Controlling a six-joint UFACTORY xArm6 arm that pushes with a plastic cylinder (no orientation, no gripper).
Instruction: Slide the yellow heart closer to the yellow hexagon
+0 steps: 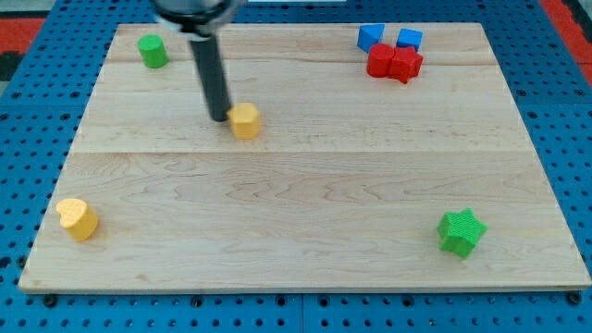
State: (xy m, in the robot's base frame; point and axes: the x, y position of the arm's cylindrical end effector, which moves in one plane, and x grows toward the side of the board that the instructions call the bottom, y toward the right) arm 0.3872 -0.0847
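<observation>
my tip (219, 118) upper left of centre, just left of the yellow hexagon (245, 121), seemingly touching (a bare rod, no jaws to open or close) | yellow heart (78, 218) lower left, well apart | green cylinder (153, 51) upper left | blue and red blocks (392, 54) upper right | green star (461, 231) lower right

No readable text — none anywhere.

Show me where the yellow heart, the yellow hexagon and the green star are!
yellow heart (78, 218): camera view, on its top face, near the view's bottom left.
yellow hexagon (245, 120): camera view, on its top face, just right of my tip.
green star (462, 230): camera view, on its centre, at the view's bottom right.
</observation>
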